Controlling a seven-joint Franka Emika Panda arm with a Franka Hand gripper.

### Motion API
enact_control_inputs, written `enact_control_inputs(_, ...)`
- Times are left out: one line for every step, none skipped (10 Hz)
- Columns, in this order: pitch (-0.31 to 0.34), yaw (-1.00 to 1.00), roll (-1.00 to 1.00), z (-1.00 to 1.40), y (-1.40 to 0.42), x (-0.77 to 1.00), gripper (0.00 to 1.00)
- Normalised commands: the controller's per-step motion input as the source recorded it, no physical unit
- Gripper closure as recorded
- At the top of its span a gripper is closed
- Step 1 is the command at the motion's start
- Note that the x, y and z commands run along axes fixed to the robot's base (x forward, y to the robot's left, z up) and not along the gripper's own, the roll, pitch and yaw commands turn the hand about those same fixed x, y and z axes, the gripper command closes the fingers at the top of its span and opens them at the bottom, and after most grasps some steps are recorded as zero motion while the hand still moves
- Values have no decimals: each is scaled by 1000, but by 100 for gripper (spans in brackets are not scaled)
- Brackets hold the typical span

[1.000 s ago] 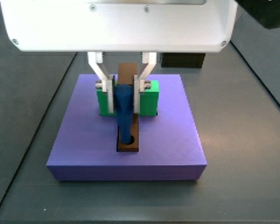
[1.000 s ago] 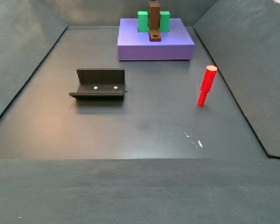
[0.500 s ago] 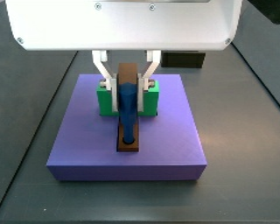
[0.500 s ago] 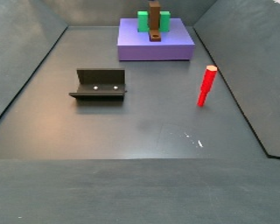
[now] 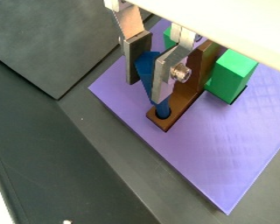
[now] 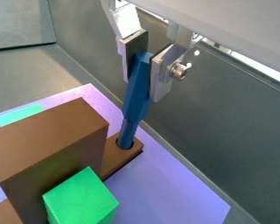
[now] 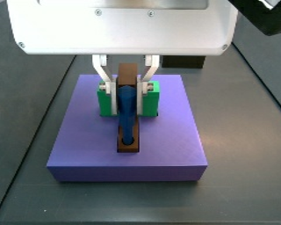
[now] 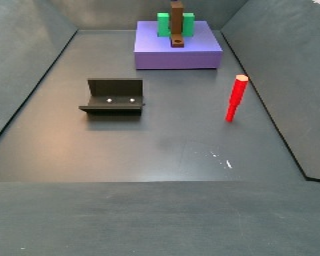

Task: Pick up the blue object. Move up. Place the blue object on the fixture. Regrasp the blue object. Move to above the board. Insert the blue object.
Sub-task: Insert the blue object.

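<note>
The blue object [image 7: 129, 110] stands upright with its lower end in the round hole of the brown board [image 7: 129, 146]; it also shows in both wrist views [image 5: 147, 72] [image 6: 136, 96]. The board [image 5: 181, 103] [image 6: 43, 149] lies on the purple slab. My gripper [image 7: 126, 85] hangs over the board, its fingers on either side of the blue object's top and closed on it. The gripper shows in both wrist views [image 5: 149, 85] [image 6: 145, 80]. The fixture [image 8: 113, 97] stands on the floor, far from the gripper.
The purple slab [image 7: 129, 149] [image 8: 176, 55] carries two green blocks [image 7: 105, 101] [image 7: 151, 98] beside the board. A red peg [image 8: 235, 98] stands on the dark floor to the right. Grey walls enclose the floor.
The fingers are still closed on the blue object. The blue object stays upright in the board's hole.
</note>
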Motion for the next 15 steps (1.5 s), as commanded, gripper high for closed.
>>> enact_control_inputs(31,0,-116,-151,-11,194,100)
enact_control_inputs(44,0,-79,-237,0,260,100)
enact_control_inputs(43,0,-50,-266,0,254,100)
enact_control_inputs(34,0,-29,-303,0,234,100)
enact_control_inputs(29,0,-24,-317,0,220,100)
enact_control_inputs(17,0,-53,-377,0,197,100)
enact_control_inputs(6,0,-87,-434,0,163,100)
enact_control_inputs(0,0,-110,-463,0,123,100)
enact_control_inputs(0,0,-104,-426,0,94,100)
enact_control_inputs(0,0,-69,-317,0,129,100)
enact_control_inputs(44,17,-73,-86,-143,111,100)
enact_control_inputs(27,0,-279,-94,-214,151,100)
enact_control_inputs(0,-9,-203,-274,-89,206,100)
enact_control_inputs(23,0,-104,-331,0,277,100)
enact_control_inputs(39,-9,-50,-306,54,320,100)
